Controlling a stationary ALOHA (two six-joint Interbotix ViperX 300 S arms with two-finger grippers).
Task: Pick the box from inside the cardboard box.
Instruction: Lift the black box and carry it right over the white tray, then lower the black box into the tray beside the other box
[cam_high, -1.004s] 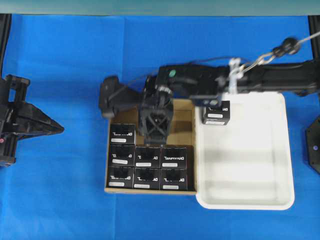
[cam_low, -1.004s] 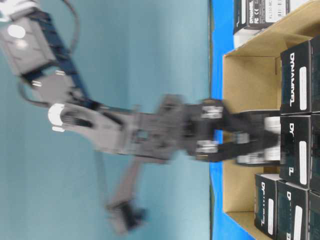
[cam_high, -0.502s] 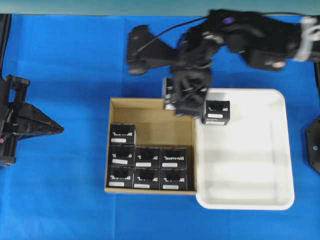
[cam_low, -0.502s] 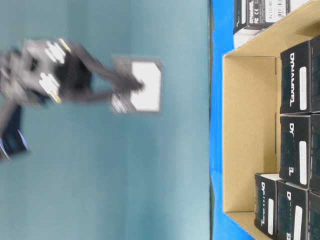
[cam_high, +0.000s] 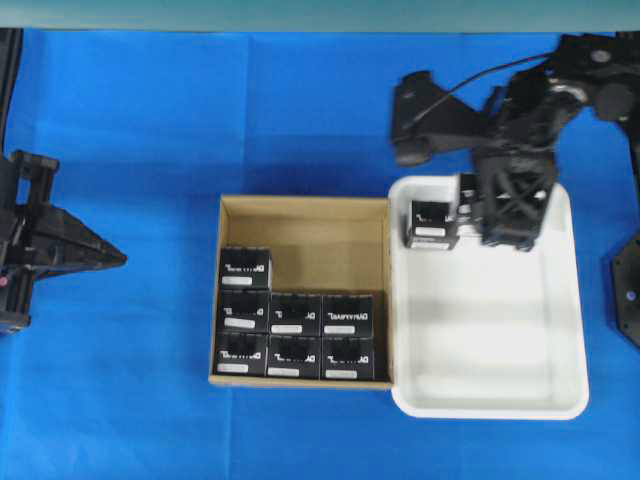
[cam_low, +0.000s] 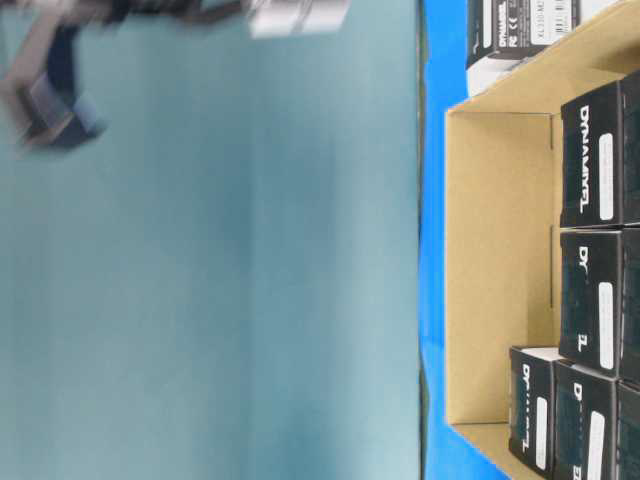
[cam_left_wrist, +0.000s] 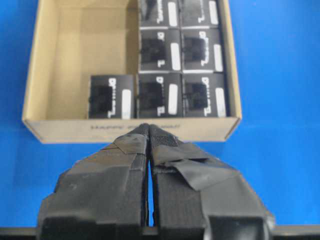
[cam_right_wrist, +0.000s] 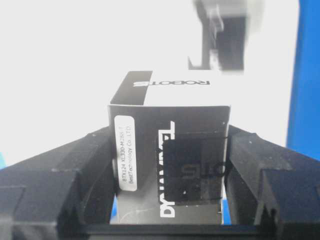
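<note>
- The box (cam_right_wrist: 170, 150) is pinched in the right gripper (cam_right_wrist: 170, 165), plain in the wrist view; overhead, the gripper (cam_high: 510, 205) hides it above the white tray (cam_high: 560, 400).
- The left gripper (cam_left_wrist: 149, 131) is pressed together, facing the cardboard box (cam_left_wrist: 45, 65).

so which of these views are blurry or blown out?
Table-level view: the right arm is smeared at the top edge, the cardboard box sharp. Right wrist view: white tray blown out, held box readable. Overhead and left wrist views: fairly sharp.
</note>
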